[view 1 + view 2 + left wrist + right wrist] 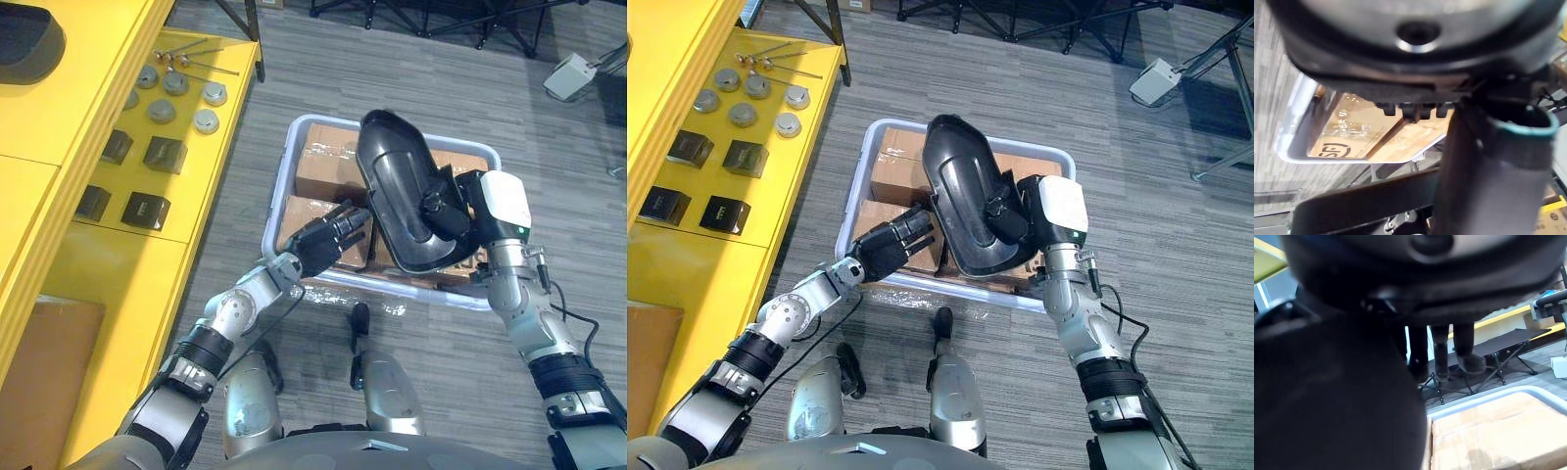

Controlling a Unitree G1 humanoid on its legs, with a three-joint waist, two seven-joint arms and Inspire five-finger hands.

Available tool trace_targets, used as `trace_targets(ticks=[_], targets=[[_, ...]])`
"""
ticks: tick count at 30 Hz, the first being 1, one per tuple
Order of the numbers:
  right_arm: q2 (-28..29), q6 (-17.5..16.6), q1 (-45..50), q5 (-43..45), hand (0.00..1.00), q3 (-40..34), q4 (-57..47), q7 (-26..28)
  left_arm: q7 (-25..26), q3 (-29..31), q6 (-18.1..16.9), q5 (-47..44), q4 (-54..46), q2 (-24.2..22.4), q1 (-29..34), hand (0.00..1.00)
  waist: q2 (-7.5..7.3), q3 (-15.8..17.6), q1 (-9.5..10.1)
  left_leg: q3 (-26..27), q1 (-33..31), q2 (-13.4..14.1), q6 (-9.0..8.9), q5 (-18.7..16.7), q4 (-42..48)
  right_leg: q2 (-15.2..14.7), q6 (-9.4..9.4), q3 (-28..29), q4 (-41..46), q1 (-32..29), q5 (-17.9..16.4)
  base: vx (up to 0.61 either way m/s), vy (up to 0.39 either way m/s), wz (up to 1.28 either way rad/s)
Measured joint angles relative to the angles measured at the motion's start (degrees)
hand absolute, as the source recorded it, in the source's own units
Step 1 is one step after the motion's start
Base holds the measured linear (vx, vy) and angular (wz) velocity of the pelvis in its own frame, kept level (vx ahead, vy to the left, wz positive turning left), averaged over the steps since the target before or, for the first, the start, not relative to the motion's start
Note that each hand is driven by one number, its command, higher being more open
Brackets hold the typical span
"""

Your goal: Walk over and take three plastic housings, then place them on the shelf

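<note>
A long black plastic housing point(392, 181) is held tilted above a pale bin point(278, 186). Its hollow side faces up. My right hand point(446, 211) is shut on the housing's right edge, thumb and fingers curled over the rim. In the right wrist view the housing point(1327, 396) is a dark bulk close under the hand. My left hand point(323, 240) hovers over the bin's front left part, fingers relaxed and reaching toward the housing's lower left edge, holding nothing. A dark rounded object point(24, 39) like the housing lies on the yellow shelf's upper level at the far left.
The bin holds taped cardboard boxes point(323, 162). A yellow shelf point(118, 255) runs along the left, bearing metal discs point(162, 110), thin rods point(196, 61) and black blocks point(165, 154). Black stand legs point(431, 15) and a white device point(571, 74) are on the grey floor beyond.
</note>
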Motion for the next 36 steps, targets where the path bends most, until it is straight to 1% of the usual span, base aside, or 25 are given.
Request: trace_targets(ticks=[2,6,8,11,14,18,19,23,25,26,27,29,30,31,32,35,36], targets=[[0.0,0.0,-0.1,-1.3,0.00,1.1,0.0,1.0,-0.1,-1.1,0.0,0.4,0.0,0.0,-0.1,1.00,0.03,-0.8,-0.12,0.0,0.0,0.0,0.00,0.0,-0.2,0.0,0.01,0.0,-0.2,0.0,0.0,0.00,0.000,0.00],[0.0,-0.2,-0.8,-1.4,0.00,3.8,0.0,2.1,-0.5,-2.7,-0.1,1.9,-0.3,0.0,-1.4,1.00,0.24,-1.0,-0.13,-0.2,0.0,-0.1,0.01,0.0,-0.3,0.0,0.01,0.0,-0.2,0.0,0.0,0.00,0.000,0.00],[0.0,-0.2,-1.1,-3.1,0.00,5.0,0.0,2.4,-0.5,-3.5,-0.1,1.9,-0.8,0.1,-1.7,1.00,0.38,-1.0,-0.14,-0.3,0.0,-0.2,0.05,0.1,-0.4,-0.1,0.02,0.0,-0.2,0.0,0.0,0.00,0.000,0.00],[0.0,-0.2,-1.7,-3.5,0.00,5.7,0.2,3.3,-0.2,-4.9,-0.2,2.0,-1.2,1.7,-2.0,1.00,0.78,-1.3,-0.30,-0.2,0.1,-0.4,0.13,0.2,-0.7,-0.3,0.04,-0.1,-0.2,0.0,0.1,0.00,0.000,0.00],[0.0,-0.2,-2.4,-3.5,0.00,6.6,1.1,3.2,0.5,-5.5,-0.2,2.0,-1.4,2.2,-2.2,1.00,0.87,-1.3,-0.28,-0.3,0.2,-0.6,0.08,0.5,-1.1,-0.3,0.03,-0.2,-0.2,0.0,0.1,0.00,0.000,0.00],[0.0,-0.2,-2.9,-3.4,0.00,7.8,2.5,1.8,3.9,-6.8,-0.3,2.8,-2.6,2.4,-2.5,1.00,0.94,-1.4,-0.24,-0.5,0.2,-0.7,0.05,0.7,-1.4,-0.4,0.02,-0.4,-0.3,0.0,0.1,-0.01,-0.001,0.01],[0.1,-0.2,-2.9,-3.4,0.00,8.1,2.6,1.6,6.2,-7.3,-0.3,4.0,-3.2,2.4,-2.8,0.00,0.95,-1.4,-0.25,-0.6,0.2,-0.8,0.06,0.9,-1.5,-0.5,0.02,-0.5,-0.3,0.0,0.1,-0.02,-0.008,0.06],[0.9,-0.3,-2.9,-3.4,0.00,10.0,2.6,1.0,11.7,-8.8,-0.2,4.5,-3.7,2.3,-2.8,0.00,1.03,-1.5,-0.23,-1.0,0.2,-1.0,0.02,1.5,-2.3,-0.5,-0.01,-0.9,-0.6,0.2,0.1,-0.02,-0.015,0.06],[1.9,-0.3,-2.4,-3.4,0.00,10.0,2.3,1.0,13.1,-8.9,-0.3,6.4,-3.7,1.9,-2.8,0.00,1.03,-1.5,-0.17,-1.3,0.4,-1.1,-0.06,1.7,-2.7,-0.5,-0.03,-1.2,-0.8,0.7,0.1,-0.02,-0.020,0.10],[3.3,-0.3,-1.4,-3.4,0.00,9.9,1.6,0.8,14.7,-8.8,-0.7,6.5,-3.7,1.4,-2.5,0.00,1.00,-1.7,-0.18,-1.6,0.7,-1.2,-0.15,1.9,-3.0,-0.4,-0.05,-1.6,-1.3,1.3,0.2,-0.01,-0.019,0.12],[3.9,-0.2,-0.7,-3.4,0.00,9.8,1.1,0.7,15.2,-8.8,-1.2,6.4,-3.7,1.2,-2.2,0.00,1.06,-2.1,-0.10,-1.6,0.7,-1.2,-0.18,1.9,-3.0,-0.4,-0.05,-1.6,-1.4,1.3,0.2,-0.01,-0.019,0.07],[5.5,0.3,1.1,-3.4,0.00,8.8,0.0,0.3,17.2,-8.6,-3.1,6.5,-3.7,-0.2,-1.7,0.00,1.28,-2.9,0.50,-1.6,1.8,-1.3,-0.21,1.9,-3.5,-0.4,-0.06,-1.7,-1.8,2.3,0.2,0.00,0.000,0.00],[5.7,0.3,1.5,-3.4,0.00,8.6,-0.7,-0.3,18.2,-8.5,-3.3,6.4,-3.5,-0.8,-1.7,0.00,1.26,-3.0,0.67,-1.5,2.3,-1.3,-0.21,1.9,-3.7,-0.4,-0.06,-1.7,-2.0,2.8,0.2,0.00,0.000,0.00],[6.5,0.3,2.9,-3.4,0.00,8.5,-2.9,-1.3,19.7,-7.9,-4.2,6.4,-2.9,-2.1,-0.7,0.00,1.21,-4.1,0.76,-1.3,2.5,-1.4,-0.22,1.9,-4.1,-0.4,0.01,-1.6,-2.6,3.1,0.2,0.00,0.000,0.00],[7.5,0.4,4.2,-3.5,0.00,8.4,-5.0,-2.2,20.3,-7.0,-5.3,6.2,-2.8,-3.5,0.8,0.00,1.15,-5.3,0.67,-1.2,2.8,-1.3,-0.27,1.9,-4.4,-0.3,-0.06,-1.6,-2.6,3.1,0.2,0.01,-0.012,-0.04],[8.1,0.5,5.3,-3.5,0.00,7.8,-6.1,-3.1,20.3,-6.7,-6.5,6.4,-2.8,-4.9,1.7,0.00,0.70,-5.8,1.27,-0.8,4.4,-1.4,-0.68,2.2,-5.6,-0.3,-0.18,-1.5,-2.7,4.1,0.1,0.01,-0.019,-0.04],[8.8,0.9,6.1,-3.5,0.00,7.9,-6.2,-3.1,20.5,-6.9,-6.9,6.5,-2.4,-5.1,2.0,0.00,0.25,-6.7,1.29,-0.6,4.9,-1.4,-0.82,2.4,-6.4,-0.3,-0.31,-1.3,-2.7,4.2,-0.1,0.00,-0.026,-0.06]])
